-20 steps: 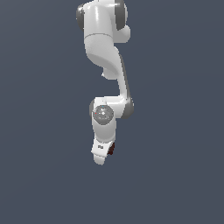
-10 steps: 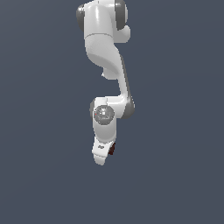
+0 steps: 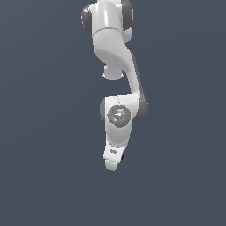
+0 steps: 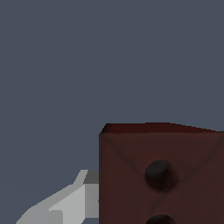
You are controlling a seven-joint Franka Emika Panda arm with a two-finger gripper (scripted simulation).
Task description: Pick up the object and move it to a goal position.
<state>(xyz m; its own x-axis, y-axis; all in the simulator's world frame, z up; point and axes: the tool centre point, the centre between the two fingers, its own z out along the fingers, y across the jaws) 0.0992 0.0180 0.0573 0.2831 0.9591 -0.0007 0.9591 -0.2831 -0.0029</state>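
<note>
Setting: a flat slate-blue background fills both views; no desk, floor line or other carrying surface can be made out, so no edge or corner is there to place things by.

Item 1, the object (image 4: 159, 175): a dark reddish-brown block. The wrist view shows it very close, one face bearing at least two dark round holes and a thin strip of a second face beyond. In the exterior view only a dark red sliver (image 3: 122, 154) shows, on the exterior view's right flank of the arm's lower end. Whether it rests on something or hangs free cannot be told.

Item 2, the gripper (image 3: 114, 161): white, pointing downward in the exterior view, much wider than the block. In the wrist view one pale grey finger (image 4: 65, 203) lies just beside the block's holed face, seemingly touching it. The other finger is hidden, so how far apart the fingers stand, and whether they truly clasp the block, cannot be told.

Item 3, the arm (image 3: 115, 48): white links descending from the top of the exterior view to a grey-capped joint.

Change: across the last second the arm's lower end and the red sliver have shifted visibly to the right in the exterior view. Judgement: the block is probably held close, and carrying toward the goal may have begun. No goal marker shows.
</note>
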